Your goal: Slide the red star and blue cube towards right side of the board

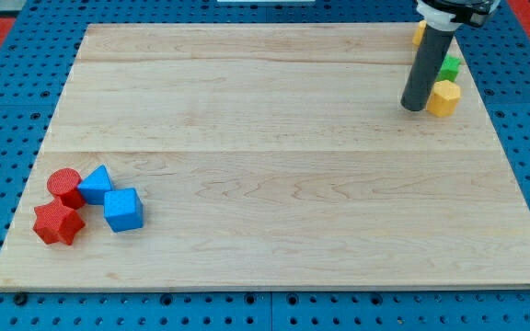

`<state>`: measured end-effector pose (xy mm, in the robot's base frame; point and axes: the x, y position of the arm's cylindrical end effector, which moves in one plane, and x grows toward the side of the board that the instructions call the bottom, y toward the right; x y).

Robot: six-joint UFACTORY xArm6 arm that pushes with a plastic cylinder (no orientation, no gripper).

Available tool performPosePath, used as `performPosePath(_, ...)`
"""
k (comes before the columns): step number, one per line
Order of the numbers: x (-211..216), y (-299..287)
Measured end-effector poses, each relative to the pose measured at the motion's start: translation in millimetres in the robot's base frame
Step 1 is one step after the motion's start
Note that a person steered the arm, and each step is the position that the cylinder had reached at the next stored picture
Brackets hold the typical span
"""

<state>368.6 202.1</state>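
The red star [58, 223] lies at the board's lower left corner. The blue cube [123, 210] sits just to its right. A red cylinder [63, 185] and a second blue block [95, 184] touch them from above, so the four form one cluster. My tip [414, 108] rests at the view's upper right, far from the cluster, right beside a yellow block [443, 97].
A green block [450, 66] sits above the yellow one, partly behind the rod. An orange-yellow block [418, 35] peeks out left of the rod near the board's top edge. The wooden board [274, 165] lies on a blue pegboard.
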Motion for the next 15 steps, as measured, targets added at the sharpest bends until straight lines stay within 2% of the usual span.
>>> performPosePath(2, 0, 19)
performPosePath(3, 15, 8)
performPosePath(4, 48, -9)
performPosePath(11, 40, -469)
performPosePath(12, 43, -507)
performPosePath(15, 140, -491)
